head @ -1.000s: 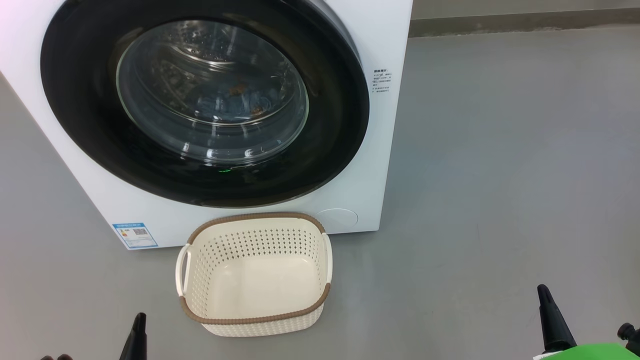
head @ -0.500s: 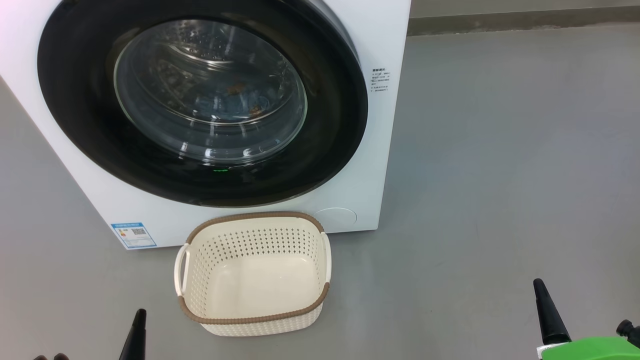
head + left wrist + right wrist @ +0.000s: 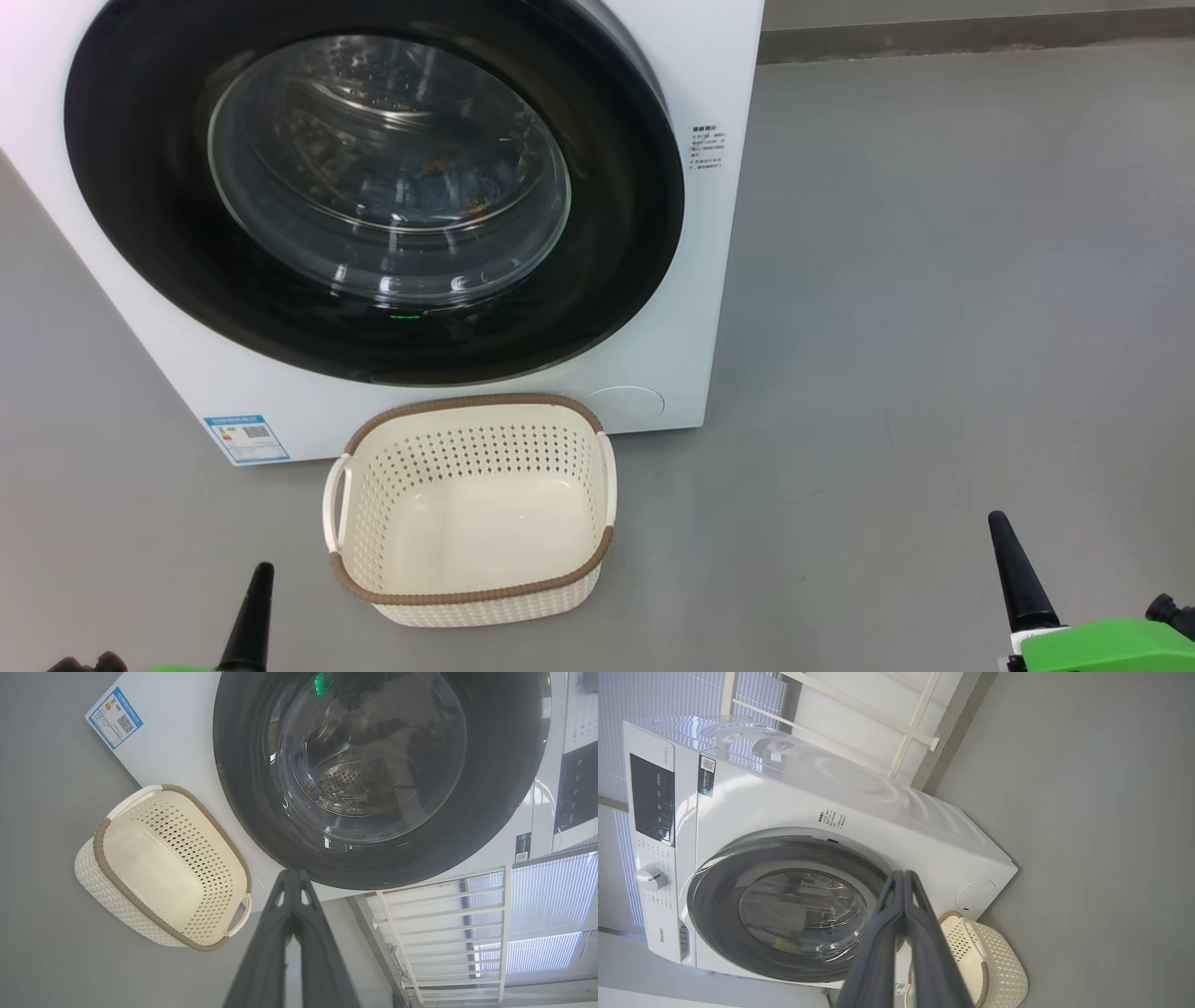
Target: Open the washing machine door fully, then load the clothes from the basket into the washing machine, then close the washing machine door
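Both arms are held low and back from the washing machine [image 3: 719, 280], each one showing in the head view as a dark tapered finger pointing up from the bottom edge. The left gripper [image 3: 254, 611] is at the lower left and the right gripper [image 3: 1016, 574] at the lower right, well apart from each other. In the left wrist view the left gripper [image 3: 292, 875] has its fingertips pressed together with nothing between them. The right gripper [image 3: 903, 875] is likewise closed and empty, aimed toward the washer front.

The washing machine door [image 3: 616, 233] is closed flat against the washer. The clothes [image 3: 439, 187] lie inside the drum, seen through the glass as blue fabric with orange-brown spots. The basket [image 3: 471, 403] stands empty on the floor [image 3: 934, 327], just in front of the washer and below the door, near the blue label sticker [image 3: 246, 439].

Compared with a second ago, both fingers reach a little higher in the head view and more of the green casing behind each shows. The scene itself has slid only slightly left, which is a camera shift. Door, basket and clothes are unchanged
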{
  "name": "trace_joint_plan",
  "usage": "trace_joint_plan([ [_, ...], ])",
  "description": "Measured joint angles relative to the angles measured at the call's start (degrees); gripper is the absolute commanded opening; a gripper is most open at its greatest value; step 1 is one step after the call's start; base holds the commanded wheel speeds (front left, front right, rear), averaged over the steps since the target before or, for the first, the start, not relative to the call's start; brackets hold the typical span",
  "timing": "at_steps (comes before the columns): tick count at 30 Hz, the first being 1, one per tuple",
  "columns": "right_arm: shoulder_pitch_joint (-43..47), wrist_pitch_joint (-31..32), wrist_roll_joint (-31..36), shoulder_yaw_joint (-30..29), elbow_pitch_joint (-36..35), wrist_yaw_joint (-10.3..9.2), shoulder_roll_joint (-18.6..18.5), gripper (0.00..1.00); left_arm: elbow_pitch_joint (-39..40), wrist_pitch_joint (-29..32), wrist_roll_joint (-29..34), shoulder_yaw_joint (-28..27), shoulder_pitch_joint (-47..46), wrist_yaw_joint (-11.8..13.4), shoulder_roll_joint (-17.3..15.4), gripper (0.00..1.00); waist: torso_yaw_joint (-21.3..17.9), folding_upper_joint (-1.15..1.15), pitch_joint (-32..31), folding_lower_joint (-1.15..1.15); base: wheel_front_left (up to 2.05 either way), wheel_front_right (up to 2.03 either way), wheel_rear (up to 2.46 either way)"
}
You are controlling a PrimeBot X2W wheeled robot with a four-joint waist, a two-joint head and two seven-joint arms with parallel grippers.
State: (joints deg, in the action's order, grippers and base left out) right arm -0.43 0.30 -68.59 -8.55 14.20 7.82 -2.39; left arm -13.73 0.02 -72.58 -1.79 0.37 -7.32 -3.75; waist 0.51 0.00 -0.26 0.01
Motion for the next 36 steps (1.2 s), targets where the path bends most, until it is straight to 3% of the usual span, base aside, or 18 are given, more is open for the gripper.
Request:
trace_joint_plan([
  [36, -3.4, 5.7, -22.6, 0.4, 1.2, -0.42, 0.0, 0.00, -1.4, 5.8, -19.3, -2.3, -4.0, 0.0, 1.2, 0.00, -0.5, 0.00, 0.4, 0.00, 0.00, 0.00, 0.00],
])
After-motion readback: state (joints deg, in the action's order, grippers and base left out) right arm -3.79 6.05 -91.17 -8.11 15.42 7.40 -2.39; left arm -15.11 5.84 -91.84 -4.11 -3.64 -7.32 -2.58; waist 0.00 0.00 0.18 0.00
